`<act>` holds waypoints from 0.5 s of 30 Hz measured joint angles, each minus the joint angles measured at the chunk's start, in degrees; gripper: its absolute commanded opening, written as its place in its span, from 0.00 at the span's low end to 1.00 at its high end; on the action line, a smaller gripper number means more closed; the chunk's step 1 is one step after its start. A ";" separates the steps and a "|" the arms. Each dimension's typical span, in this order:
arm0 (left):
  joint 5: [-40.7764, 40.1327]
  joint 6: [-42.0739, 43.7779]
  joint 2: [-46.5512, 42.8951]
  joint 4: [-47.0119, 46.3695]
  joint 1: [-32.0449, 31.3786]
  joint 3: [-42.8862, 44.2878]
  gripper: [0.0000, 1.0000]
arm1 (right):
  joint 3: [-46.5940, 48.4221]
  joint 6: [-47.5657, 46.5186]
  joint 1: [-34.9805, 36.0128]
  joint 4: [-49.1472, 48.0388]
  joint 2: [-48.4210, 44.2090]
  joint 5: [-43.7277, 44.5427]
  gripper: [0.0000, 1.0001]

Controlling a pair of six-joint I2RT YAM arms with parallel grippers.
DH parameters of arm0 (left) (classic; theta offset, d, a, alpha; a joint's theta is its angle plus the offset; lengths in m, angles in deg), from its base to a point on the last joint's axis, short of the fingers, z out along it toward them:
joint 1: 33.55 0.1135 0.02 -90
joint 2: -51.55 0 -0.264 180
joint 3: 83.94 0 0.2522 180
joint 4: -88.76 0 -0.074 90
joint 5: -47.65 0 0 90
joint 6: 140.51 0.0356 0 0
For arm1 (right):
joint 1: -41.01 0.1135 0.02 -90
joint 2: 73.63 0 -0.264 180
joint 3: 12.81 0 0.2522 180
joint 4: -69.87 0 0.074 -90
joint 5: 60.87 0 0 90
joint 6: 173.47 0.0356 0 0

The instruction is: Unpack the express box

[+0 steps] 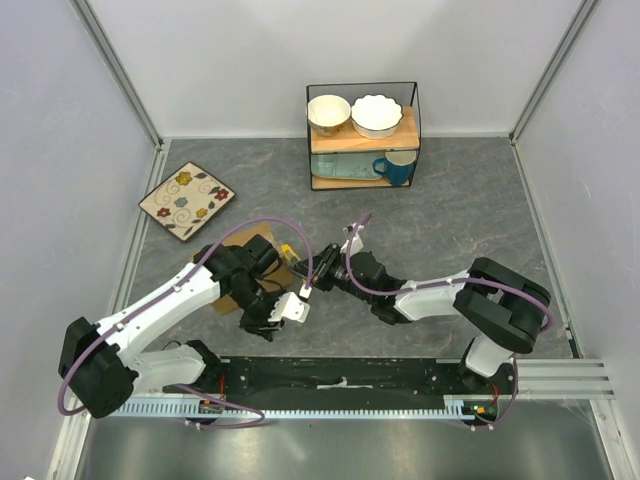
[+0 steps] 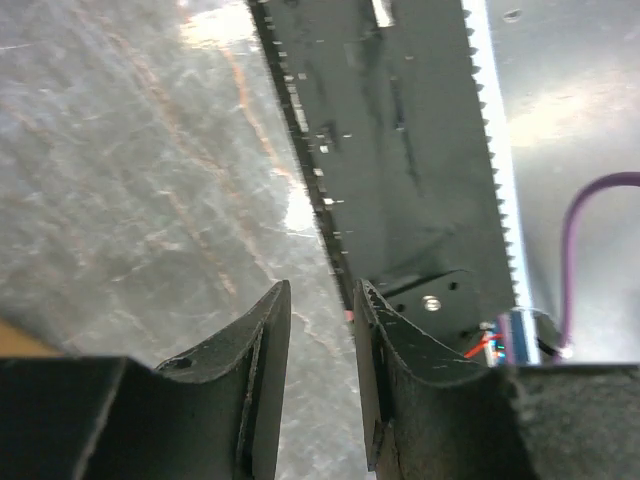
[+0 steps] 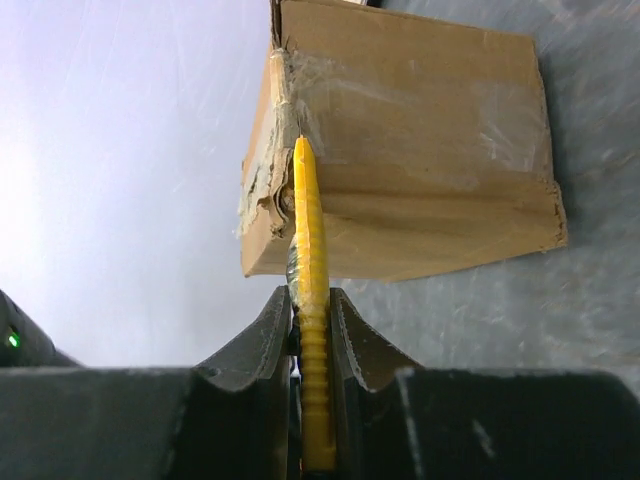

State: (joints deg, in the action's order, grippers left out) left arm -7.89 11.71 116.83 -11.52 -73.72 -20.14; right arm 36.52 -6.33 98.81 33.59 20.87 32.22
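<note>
The express box (image 3: 420,150), a brown carton with clear tape along its seam, lies left of the table's centre, and my left arm covers most of the express box (image 1: 254,238) from above. My right gripper (image 3: 310,295) is shut on a yellow utility knife (image 3: 308,230). The knife's tip rests at the torn, taped corner of the box. From above, the knife (image 1: 290,252) shows between the right gripper (image 1: 318,270) and the carton. My left gripper (image 2: 322,290) hangs near the box's front edge with its jaws apart and nothing between them. It points toward the black base rail (image 2: 400,150).
A wire shelf (image 1: 415,120) at the back holds two bowls (image 1: 328,112) and a blue mug (image 1: 396,167). A flowered square plate (image 1: 186,200) lies at the back left. White walls close in the left, right and back sides.
</note>
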 measured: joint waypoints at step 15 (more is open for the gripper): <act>0.39 -2.19 -1.07 3.50 2.69 14.34 0.70 | -4.26 -9.49 -4.20 24.13 -25.33 7.10 0.00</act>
State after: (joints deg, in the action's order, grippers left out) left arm -7.50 9.52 115.75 -8.03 -71.03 -5.80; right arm 32.26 -15.81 94.61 57.72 -4.46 39.32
